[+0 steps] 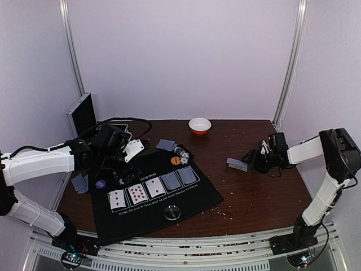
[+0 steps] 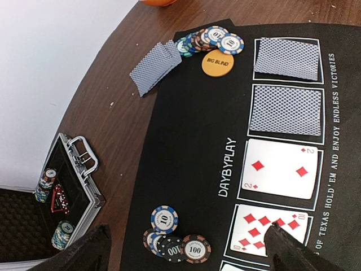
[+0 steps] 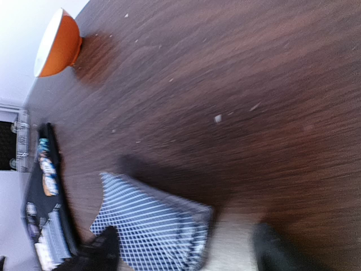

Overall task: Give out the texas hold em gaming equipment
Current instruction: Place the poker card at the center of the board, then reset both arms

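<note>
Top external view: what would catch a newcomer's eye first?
A black rectangular mat with five white boxes lies at the near left of the brown wooden table, holding three face-up red-pip cards on its left and two grey-blue face-down cards on its right. Right of the mat, the open right gripper hovers at a stack of grey-blue-backed cards.

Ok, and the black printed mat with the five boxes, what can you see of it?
The black cloth-like mat lies flat and askew on the brown wooden table, its near corner at the front edge. White print reads DAYBYPLAY; five white-outlined boxes hold three face-up red-pip cards and two face-down grey-blue cards. Striped poker chips, an orange BIG BLIND disc, a purple disc and a clear disc rest on it.
</note>
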